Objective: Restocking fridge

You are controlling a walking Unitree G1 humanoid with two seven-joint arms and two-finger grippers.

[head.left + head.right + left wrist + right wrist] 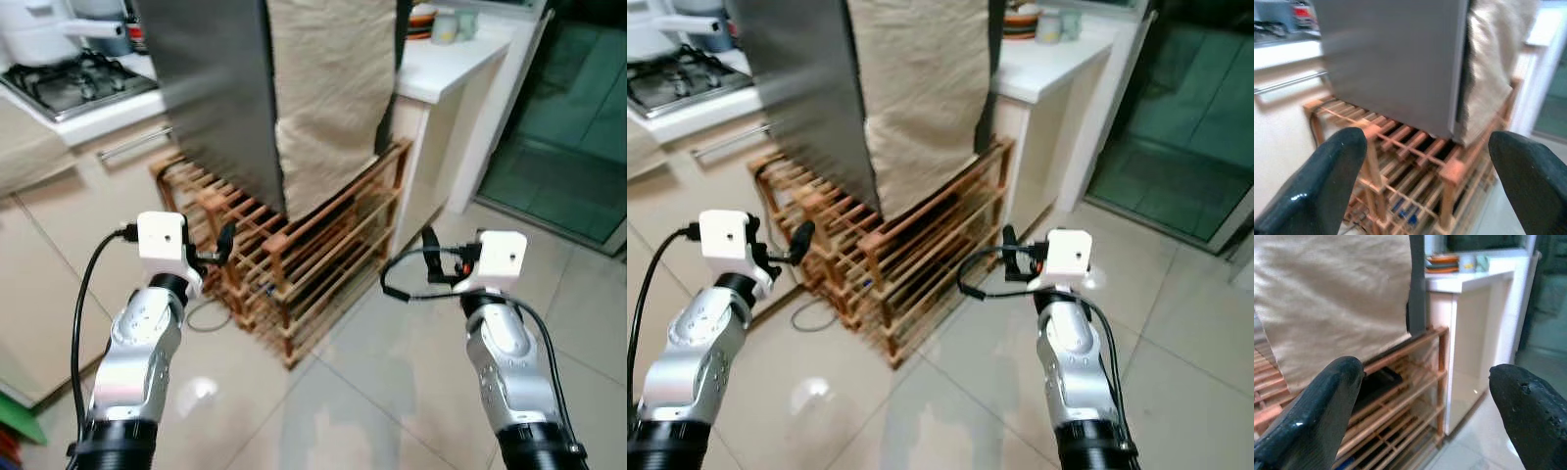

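Honestly, both grippers, left (223,245) and right (431,257), are spread wide and empty, held up before the fridge (211,88) on its wooden rack (294,264). The cloth (328,93) draped over it could snag a finger, I'd guess.

Fridge (211,88): top cut off by the upper edge; its side face is mostly hidden beneath a beige cloth (333,88). Wooden rack (294,264): far part concealed under the fridge; dark items on its lower slats too small to identify. Stove (73,83), far left: cropped by the edge. Dishes (423,22) on the far counter: cropped, indistinct. Left wrist view: blurred throughout.
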